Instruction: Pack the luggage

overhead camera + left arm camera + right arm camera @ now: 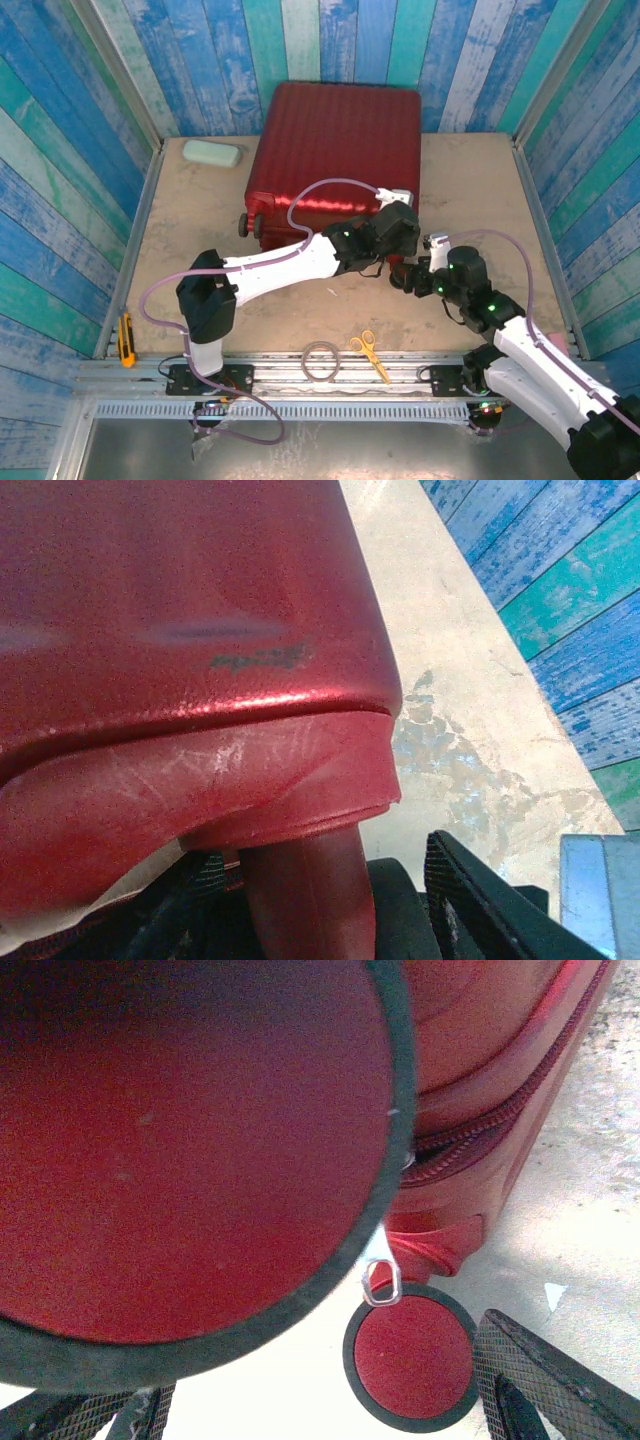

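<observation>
**Near-right wheel corner of the shut luggage, both arms crowding it**

The big glossy red ribbed hard-shell luggage [335,150] is lying shut at the far middle of the sandy beige counter [180,250]. Its top edge is sitting against the blue plank wall [330,40] and its wheel end is facing the arms.

In the right wrist view:
- A red wheel with a dark rubber rim [180,1140] is looming close.
- A second wheel [410,1355] is sitting beyond it.
- A small silver zip pull [381,1282] is hanging between them, under the zip seam.

The right end effector [320,1410] is standing released, jaws wide and nothing clamped, with one finger [540,1380] just beside the second wheel. The left end effector [330,915] is straddling a rounded red part under the shell corner. I can't tell if it is clenching that part or only bracketing it.

The step looks like getting the zip pull. To do it well:
- The right arm should be narrowing its jaws and coming in between the wheels, so it is pinching the tab only and never a rim.
- The left arm should be steadying the shell, since the glossy case is likely sliding when tugged.
- Both arms are working one corner, so they risk bumping each other.

Further out, the yellow-handled scissors [370,352] and grey cord loop [322,360] are lying near the arm bases. The yellow-and-black cutter [125,340] is lying at the left edge, and the pale green pouch [212,153] is lying far left.
</observation>
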### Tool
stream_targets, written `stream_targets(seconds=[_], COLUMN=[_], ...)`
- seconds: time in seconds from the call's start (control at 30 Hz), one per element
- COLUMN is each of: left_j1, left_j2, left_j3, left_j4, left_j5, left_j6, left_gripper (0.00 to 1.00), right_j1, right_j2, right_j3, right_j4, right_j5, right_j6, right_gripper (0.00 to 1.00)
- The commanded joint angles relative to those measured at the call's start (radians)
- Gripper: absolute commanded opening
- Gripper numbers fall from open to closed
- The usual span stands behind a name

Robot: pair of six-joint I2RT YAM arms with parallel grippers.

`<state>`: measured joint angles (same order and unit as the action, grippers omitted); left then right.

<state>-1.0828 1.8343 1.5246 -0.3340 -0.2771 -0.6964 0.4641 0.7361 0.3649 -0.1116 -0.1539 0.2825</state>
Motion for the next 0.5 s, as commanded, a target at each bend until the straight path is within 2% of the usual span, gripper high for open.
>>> stream_targets(seconds=[0.0, 0.13, 0.27, 0.4, 0.47], left_j1=[0.077, 0.09, 0.093, 0.095, 0.095], left_j2=[0.05, 0.055, 0.066, 0.064, 0.06], left_j3=[-0.09, -0.075, -0.057, -0.051, -0.049], left_j4=[-0.046, -0.061, -0.068, -0.074, -0.081], left_j5=[0.011, 0.031, 0.048, 0.059, 0.062], left_j6=[0.11, 0.127, 0.133, 0.137, 0.141], left_gripper=[0.0, 0.0, 0.0, 0.0, 0.0], right_j1=[0.038, 0.103, 0.172, 0.165, 0.142], right_j2=[-0.007, 0.003, 0.0, -0.051, -0.09], right_j3=[-0.002, -0.026, -0.027, -0.02, -0.035], right_j4=[0.017, 0.034, 0.025, -0.044, -0.022], right_j5=[0.021, 0.066, 0.179, 0.394, 0.366], right_j6=[-0.014, -0.008, -0.018, 0.021, 0.012], right_gripper=[0.78, 0.78, 0.76, 0.71, 0.63])
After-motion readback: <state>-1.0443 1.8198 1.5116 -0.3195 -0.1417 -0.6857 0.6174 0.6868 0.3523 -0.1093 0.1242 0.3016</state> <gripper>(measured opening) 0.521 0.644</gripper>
